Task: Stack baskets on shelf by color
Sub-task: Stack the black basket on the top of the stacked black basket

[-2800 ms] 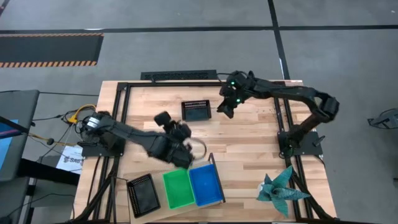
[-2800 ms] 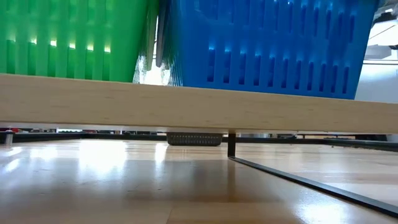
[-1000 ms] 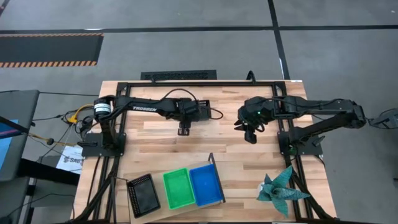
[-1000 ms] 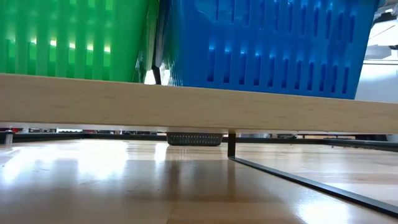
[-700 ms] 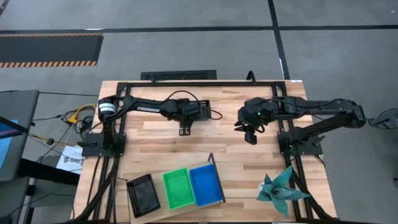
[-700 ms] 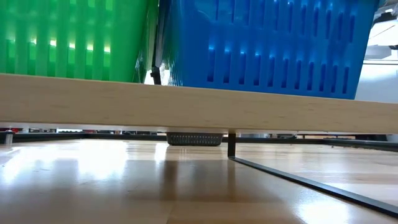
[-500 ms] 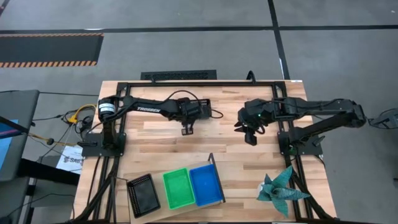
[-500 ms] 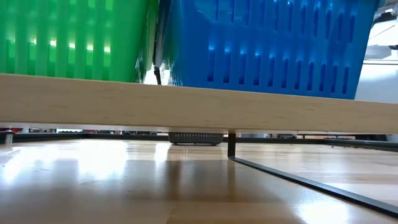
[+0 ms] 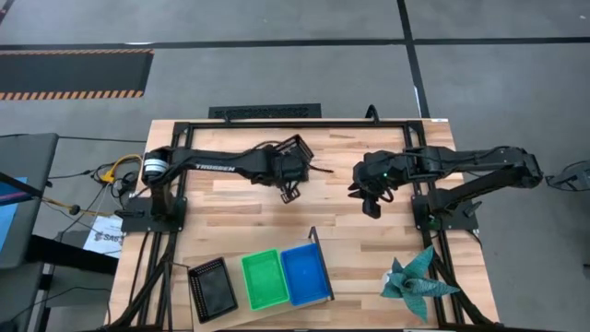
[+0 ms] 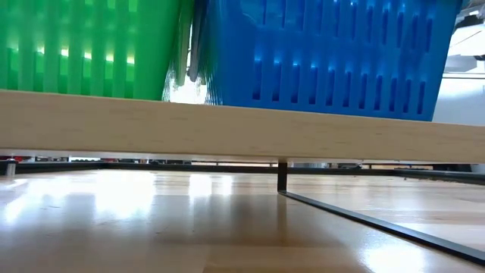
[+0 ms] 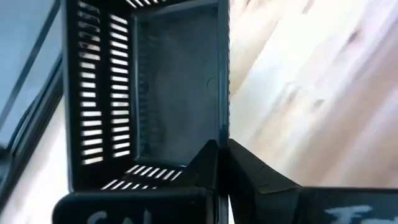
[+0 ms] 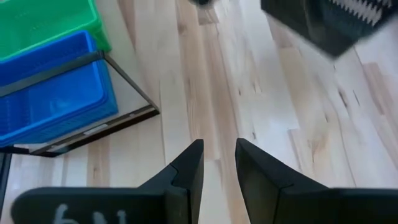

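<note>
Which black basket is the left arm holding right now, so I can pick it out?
Look at the far half of the slatted wooden tabletop, away from the light-wood shelf carrying the green and blue stacks. The black slotted plastic basket is there, tilted, its wall pinched in the left gripper jaws. The other black stack lies flat beside the green one.

— Where are we, would we say a home?
— No, we see a robotics lab or workshop: grey concrete floor (image 9: 277, 74) with a black-and-orange hazard strip (image 9: 74, 74), a slatted wood counter (image 9: 341, 231) in a black metal frame (image 9: 184, 129), loose cables (image 9: 111, 171) beside it.
</note>
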